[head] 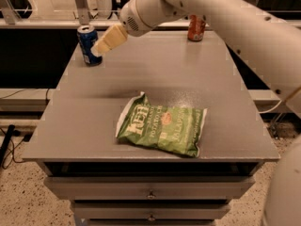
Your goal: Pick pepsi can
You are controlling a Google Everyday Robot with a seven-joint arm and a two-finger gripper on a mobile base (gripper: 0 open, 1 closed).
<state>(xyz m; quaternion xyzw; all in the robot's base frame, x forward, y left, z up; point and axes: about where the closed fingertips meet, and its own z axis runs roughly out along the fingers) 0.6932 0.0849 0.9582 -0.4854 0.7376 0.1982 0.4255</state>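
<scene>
White arm angles down over the table [188,79], tool [98,49] just beside pepsi can [86,42]; grip unclear.

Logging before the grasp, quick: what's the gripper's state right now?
Gripper: open or closed cannot be told; in this view it overlaps the right edge of the pepsi can.

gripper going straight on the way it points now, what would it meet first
Most likely the pepsi can: the gripper points down-left at it and its tip overlaps the can in view, though depth is unclear.
</scene>
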